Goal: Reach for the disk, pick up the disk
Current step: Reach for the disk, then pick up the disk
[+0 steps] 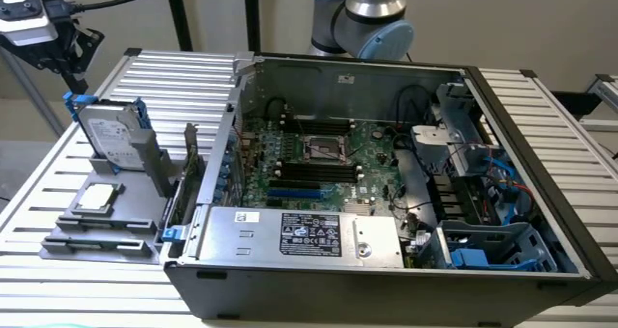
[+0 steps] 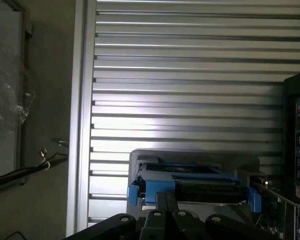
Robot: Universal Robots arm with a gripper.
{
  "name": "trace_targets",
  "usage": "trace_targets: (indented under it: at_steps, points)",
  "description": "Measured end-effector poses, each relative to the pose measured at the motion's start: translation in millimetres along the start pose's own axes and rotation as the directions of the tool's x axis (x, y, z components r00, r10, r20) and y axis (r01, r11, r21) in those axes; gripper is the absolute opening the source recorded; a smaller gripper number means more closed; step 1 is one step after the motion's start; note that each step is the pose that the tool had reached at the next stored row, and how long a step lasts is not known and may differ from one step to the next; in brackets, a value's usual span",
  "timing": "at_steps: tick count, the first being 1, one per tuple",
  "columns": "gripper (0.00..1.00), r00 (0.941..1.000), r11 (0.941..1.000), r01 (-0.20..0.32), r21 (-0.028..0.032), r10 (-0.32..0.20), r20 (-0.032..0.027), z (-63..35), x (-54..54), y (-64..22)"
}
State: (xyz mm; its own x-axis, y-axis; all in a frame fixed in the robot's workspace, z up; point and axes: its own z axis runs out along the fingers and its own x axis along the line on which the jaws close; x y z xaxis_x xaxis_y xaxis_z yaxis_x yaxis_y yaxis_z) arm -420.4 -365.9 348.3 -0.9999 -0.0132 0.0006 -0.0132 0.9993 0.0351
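gripper hangs over the upright disk's blue rail

gripper sits at the far corner of the table on the exterior view's left, tip pointing down at the top of the disk. it is just above the blue tab on the disk's end; whether they touch cannot be told. whether it is released or clenched cannot be told either. in the wrist view the gripper lies over the disk's top edge, near one end.

the slatted aluminium table carries everything. an open computer case takes up most of it, with the arm rising behind its back wall. inside the case lie a green motherboard and, toward the front, a silver power supply with a black-and-white sticker.

on the exterior view's left of the case stands a grey holder. a thin card stands on edge between holder and case.

the disk stands upright in the holder's rear slot, label facing the camera, blue rails along its sides. a grey post of the holder rises close against its right rail. seen from the wrist, the disk shows as a dark edge framed in blue.

a small square cpu chip lies flat on the holder, in front of the disk and apart from it.
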Motion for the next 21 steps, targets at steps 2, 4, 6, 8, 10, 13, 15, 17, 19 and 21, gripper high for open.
trace_targets:
  at_steps: [2, 4, 6, 8, 10, 13, 15, 17, 19, 21]
  points:
    - [0.11, 1.0, 1.0, 0.0, 0.0, 0.0, 0.0, 0.0, 0.0, 0.0]
    - [0.11, 1.0, 1.0, 0.0, 0.0, 0.0, 0.0, 0.0, 0.0, 0.0]
    - [0.11, 1.0, 1.0, 0.0, 0.0, 0.0, 0.0, 0.0, 0.0, 0.0]
    - [0.11, 1.0, 1.0, 0.0, 0.0, 0.0, 0.0, 0.0, 0.0, 0.0]
    - [0.11, 1.0, 1.0, 0.0, 0.0, 0.0, 0.0, 0.0, 0.0, 0.0]
    - [0.11, 0.9996, 0.9996, 0.027, 0.0, -0.027, -0.0009, 0.0, 0.0, 0.0]
    - [0.11, 0.998, 0.998, 0.064, -0.0001, -0.064, -0.0022, 0.0, 0.1, 0.1]
    - [0.11, 0.995, 0.995, 0.099, -0.0001, -0.099, -0.0035, 0.0, 0.0, 0.0]
    - [0.11, 0.9908, 0.9908, 0.135, -0.0003, -0.135, -0.0047, 0.0, 0.0, 0.0]
    - [0.11, 0.9852, 0.9852, 0.171, -0.0004, -0.171, -0.0061, 0.0, 0.0, 0.0]
